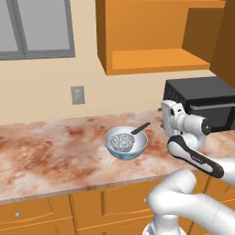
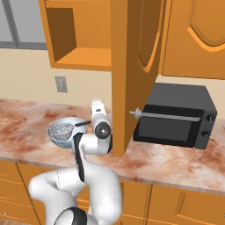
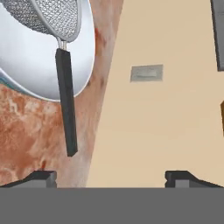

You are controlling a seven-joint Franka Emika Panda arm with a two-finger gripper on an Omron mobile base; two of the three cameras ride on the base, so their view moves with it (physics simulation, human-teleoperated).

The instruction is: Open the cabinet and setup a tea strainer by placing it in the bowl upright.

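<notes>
The gripper stands wide and holds nothing, its fingertips cut off at the frame's bottom. Left of it the strainer sits upright in the bowl on the counter, handle over the rim. The cabinet door hangs open, hiding part of the microwave.

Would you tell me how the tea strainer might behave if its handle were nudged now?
The tea strainer looks light, all wire mesh, so it would probably shift easily. Its handle overhangs the bowl rim, so a push there may lever or tip it. It looks stiff rather than floppy.
</notes>
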